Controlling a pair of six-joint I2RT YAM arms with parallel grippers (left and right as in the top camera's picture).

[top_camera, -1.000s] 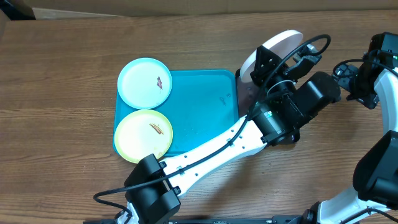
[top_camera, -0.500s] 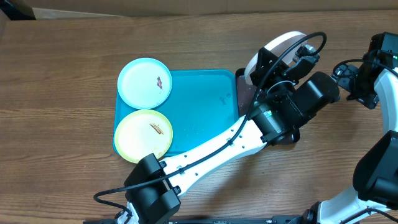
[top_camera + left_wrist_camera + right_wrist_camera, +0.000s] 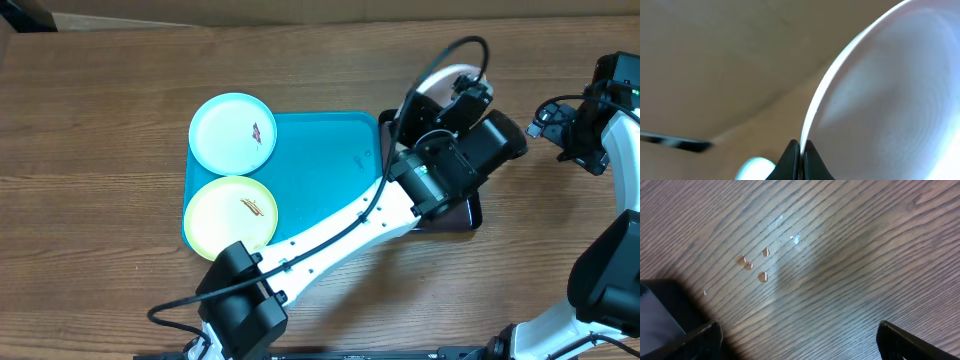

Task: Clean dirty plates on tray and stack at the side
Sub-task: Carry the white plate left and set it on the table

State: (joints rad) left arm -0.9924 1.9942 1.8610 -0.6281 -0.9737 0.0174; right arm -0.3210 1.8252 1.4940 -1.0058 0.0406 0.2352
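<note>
Brown wood-grain table [image 3: 100,200], few small droplets [image 3: 752,266] (glistening wet), soft even light

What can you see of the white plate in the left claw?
The white plate is small and round, smooth plastic by its look, with a thin raised rim. The face turned to the left wrist camera looks clean. It is tipped steeply on edge and seems lifted, outside the turquoise tray, near one corner. Only the left claw is seen touching it, shut on its rim.
</note>
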